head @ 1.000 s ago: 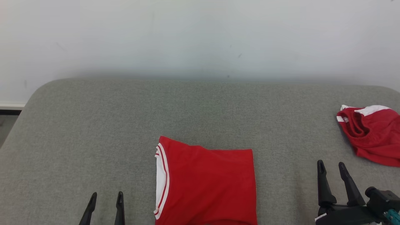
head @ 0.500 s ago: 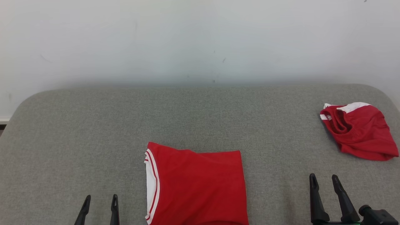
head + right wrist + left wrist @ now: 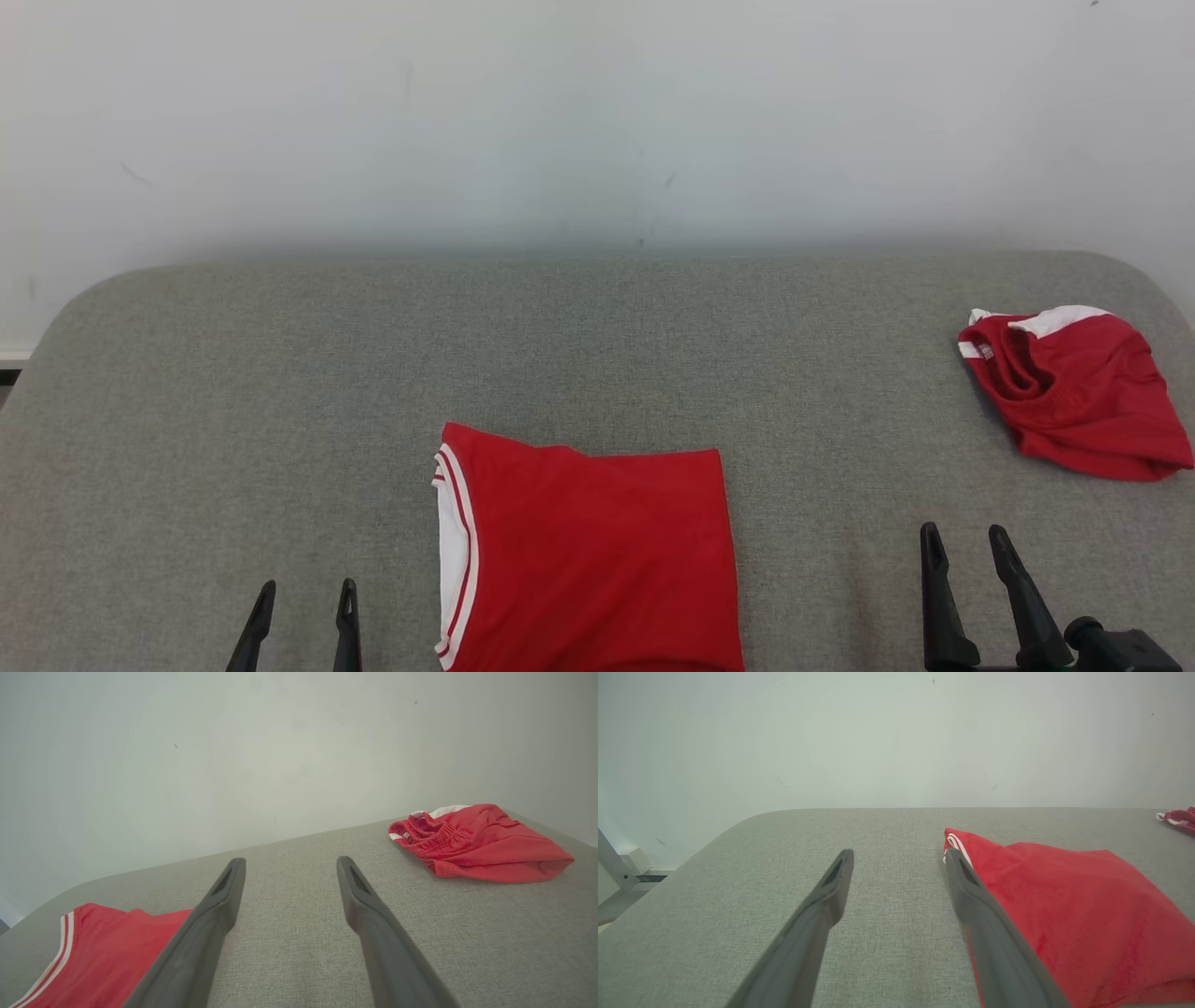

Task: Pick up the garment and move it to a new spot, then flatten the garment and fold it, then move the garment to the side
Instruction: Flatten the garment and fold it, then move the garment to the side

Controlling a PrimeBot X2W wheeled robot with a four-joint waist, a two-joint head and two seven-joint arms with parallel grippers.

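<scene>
the folded red jersey with white-striped trim (image 3: 588,560) lies flat on the grey fabric-covered surface (image 3: 597,345), at the near edge, roughly midway between the two arms. the left gripper (image 3: 308,586) hovers just beside its trimmed edge, dark fingers spread apart and holding nothing. the right gripper (image 3: 963,532) stands off to the other side, apart from the cloth, also spread and empty. a crumpled pair of red shorts with a white stripe (image 3: 1074,397) sits near the far right corner, below the pale wall (image 3: 597,112).
</scene>
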